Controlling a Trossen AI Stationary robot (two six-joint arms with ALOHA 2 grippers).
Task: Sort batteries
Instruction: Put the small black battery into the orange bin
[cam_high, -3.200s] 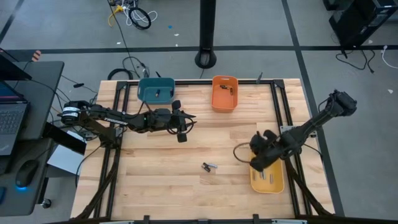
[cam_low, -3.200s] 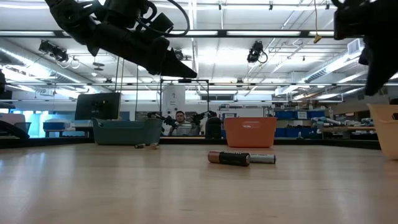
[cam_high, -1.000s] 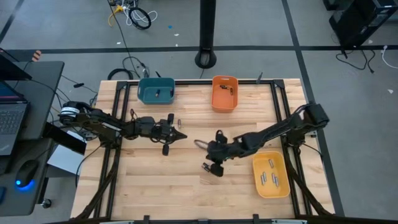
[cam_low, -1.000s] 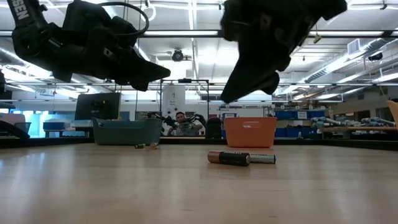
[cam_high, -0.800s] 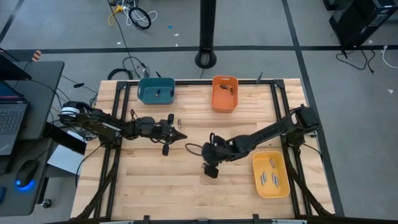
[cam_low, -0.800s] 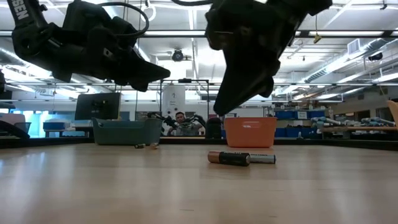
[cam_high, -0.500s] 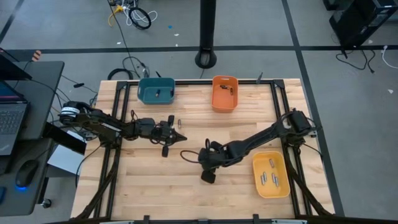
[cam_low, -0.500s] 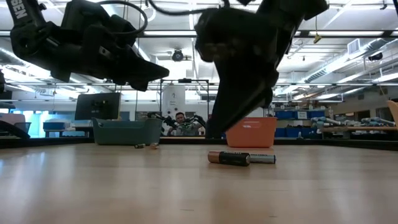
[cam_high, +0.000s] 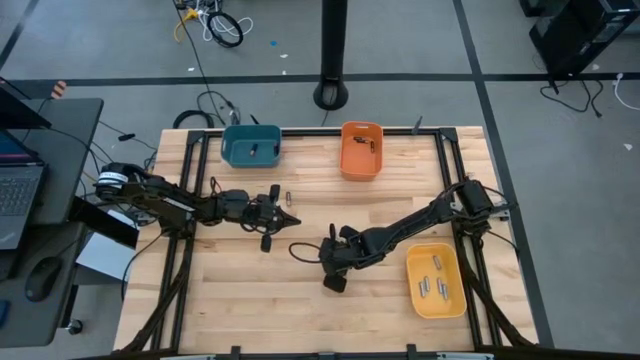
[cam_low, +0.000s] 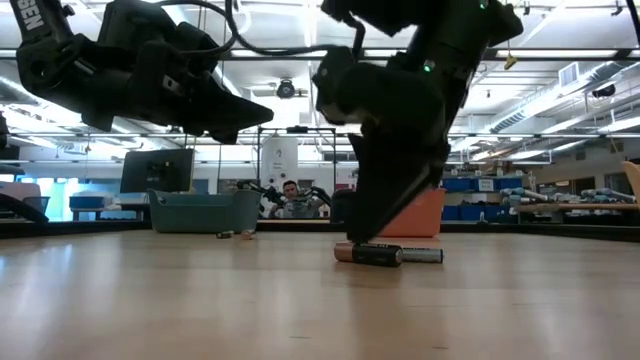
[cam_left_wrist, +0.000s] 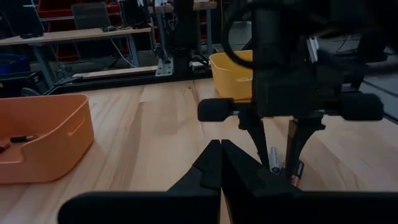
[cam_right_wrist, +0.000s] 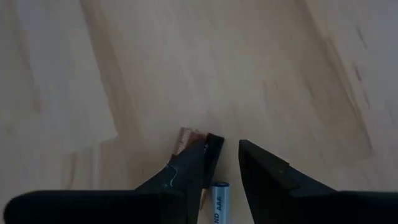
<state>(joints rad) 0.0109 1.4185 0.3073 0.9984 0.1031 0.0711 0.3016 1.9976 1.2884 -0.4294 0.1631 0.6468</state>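
Two batteries are left loose near the middle of the tabletop (cam_high: 250, 300): a dark copper-ended battery (cam_low: 368, 253) and a slimmer silvery battery (cam_low: 421, 255), lying touching side by side. The right hand (cam_right_wrist: 225, 154) is lowered over them with its fingers parted, and the silvery battery's end is seen between the fingertips in the right wrist view while the copper end shows just beside one finger; nothing is gripped yet. The step in hand is judged to be the pick of the silvery battery. What is called for next is a closing of the fingers on that cell alone, without the dark one being dragged along, then a lift and a carry to a bin; the yellow bin (cam_high: 452, 300), where other silvery cells are lying, is judged the likely one. The left hand (cam_left_wrist: 221, 155) is held shut and empty, clear of the wood, near a small battery (cam_high: 289, 197) lying not far from the teal bin (cam_high: 232, 135). More cells are seen in the orange bin (cam_high: 346, 165). On the silvery battery, the letters "AAA" and part of a word ending in "ND" can be read; no brand can be made out.
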